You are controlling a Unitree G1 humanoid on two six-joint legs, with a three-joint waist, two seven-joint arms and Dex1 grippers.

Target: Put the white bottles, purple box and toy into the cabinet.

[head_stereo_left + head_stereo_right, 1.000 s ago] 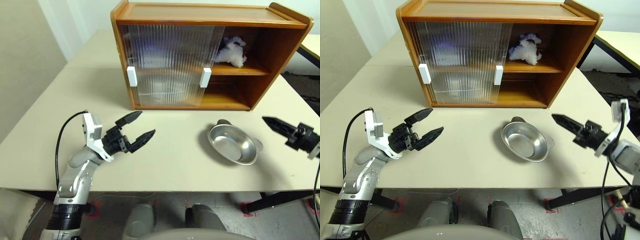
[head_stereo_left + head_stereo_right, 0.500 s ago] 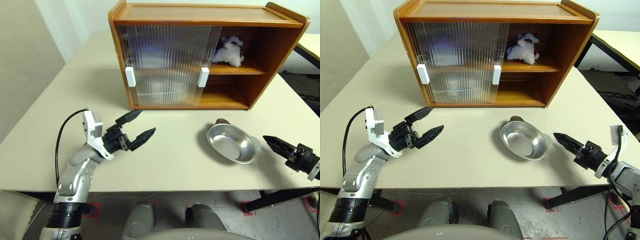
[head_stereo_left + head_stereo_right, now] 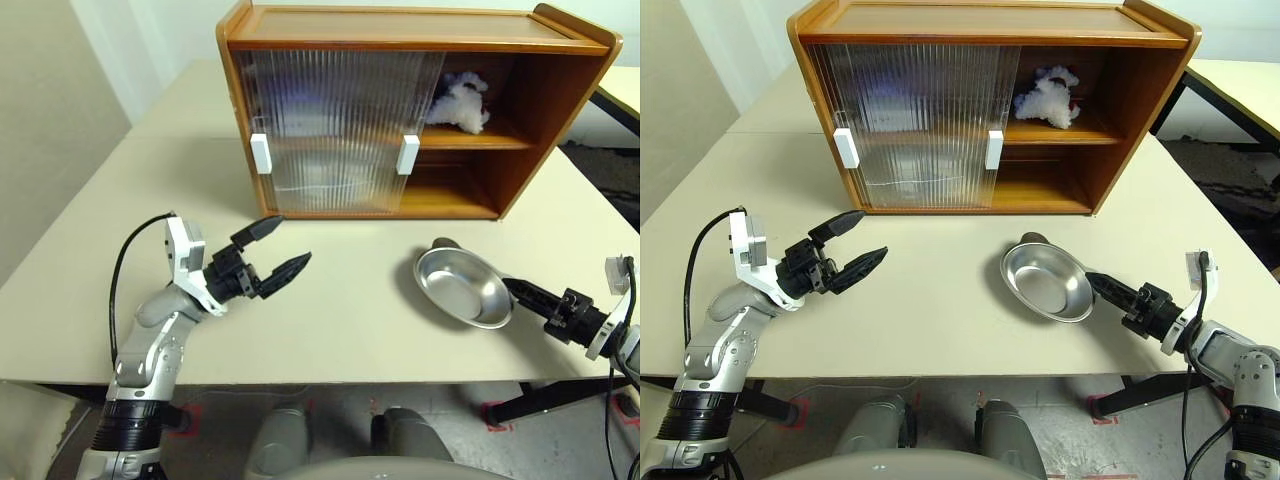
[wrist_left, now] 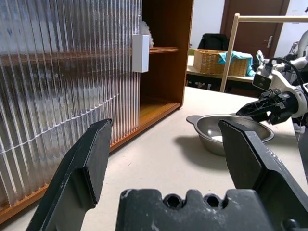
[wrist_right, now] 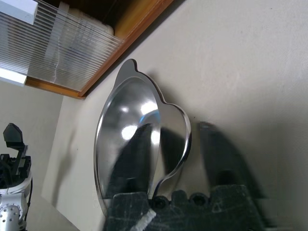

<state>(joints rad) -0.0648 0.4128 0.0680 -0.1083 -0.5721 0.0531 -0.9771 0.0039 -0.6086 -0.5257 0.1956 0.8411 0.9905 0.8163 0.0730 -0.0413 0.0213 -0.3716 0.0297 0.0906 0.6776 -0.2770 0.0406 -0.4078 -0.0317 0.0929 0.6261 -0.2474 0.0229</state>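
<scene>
A beige table (image 3: 360,310) carries the wooden cabinet (image 3: 420,30) and, nearer, a steel dish (image 3: 462,288).

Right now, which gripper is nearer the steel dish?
Right. The right gripper is at the steel dish's right handle, one finger over the rim. The left gripper hovers open well off to the dish's left.

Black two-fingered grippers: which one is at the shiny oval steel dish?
The right gripper: its fingers straddle the steel dish's rim; the left gripper hovers far off.
</scene>
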